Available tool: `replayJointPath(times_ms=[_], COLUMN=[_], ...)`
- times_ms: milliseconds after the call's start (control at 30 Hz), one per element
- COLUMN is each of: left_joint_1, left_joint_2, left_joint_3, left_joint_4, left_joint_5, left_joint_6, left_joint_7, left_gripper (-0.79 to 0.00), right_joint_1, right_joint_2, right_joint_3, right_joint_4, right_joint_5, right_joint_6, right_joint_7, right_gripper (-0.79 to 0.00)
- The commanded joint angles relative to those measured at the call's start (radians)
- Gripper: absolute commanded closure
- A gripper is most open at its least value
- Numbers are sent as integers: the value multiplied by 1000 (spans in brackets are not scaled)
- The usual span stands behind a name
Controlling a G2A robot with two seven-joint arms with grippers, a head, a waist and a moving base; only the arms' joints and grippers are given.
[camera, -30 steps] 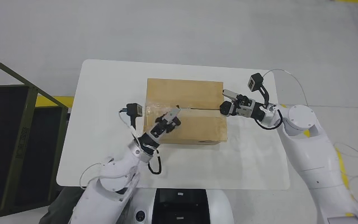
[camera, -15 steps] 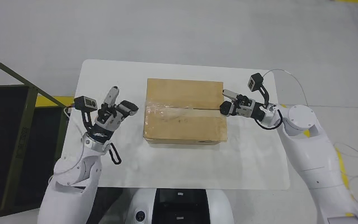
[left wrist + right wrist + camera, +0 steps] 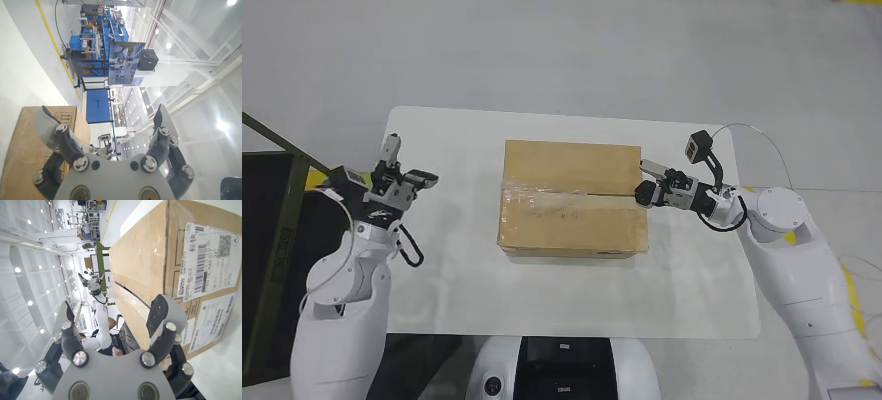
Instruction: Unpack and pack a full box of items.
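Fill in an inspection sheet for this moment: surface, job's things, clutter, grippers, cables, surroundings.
Surface: white table.
Job's things: cardboard box mid-table, flaps shut, clear tape crumpled on top.
Clutter: nothing seen.
Grippers: left gripper open, near the table's left edge, clear of the box; right gripper open at the box's right end.
Cables: white cable loops off the right arm; black cable at left wrist.
Surroundings: green rack, yellow floor line.

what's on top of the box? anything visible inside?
On top of the cardboard box there is crinkled clear tape along part of the centre seam, and nothing else. The box is closed, so whatever is inside is covered.
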Motion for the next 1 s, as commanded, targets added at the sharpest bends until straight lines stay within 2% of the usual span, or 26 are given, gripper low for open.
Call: replayJointPath(times_ms=[0,200,400,500,967], left_joint_1=[-14,-56,-100,-116,-118], left_joint_2=[0,3,6,6,6], left_joint_3=[0,-30,-51,-56,-55], left_joint_4=[32,81,70,63,62], left_joint_5=[28,26,26,42,45], left_joint_6=[-13,-8,6,1,2], left_joint_7=[22,46,51,92,96], left_gripper=[-785,-785,-785,-785,-785], right_joint_1=[0,0,0,0,0], right_joint_2=[0,0,0,0,0], right_joint_3=[0,0,0,0,0], right_joint_4=[0,0,0,0,0], right_joint_5=[0,0,0,0,0], right_joint_6=[0,0,0,0,0], right_joint_7=[0,0,0,0,0], right_gripper=[-785,-785,-785,-785,-785])
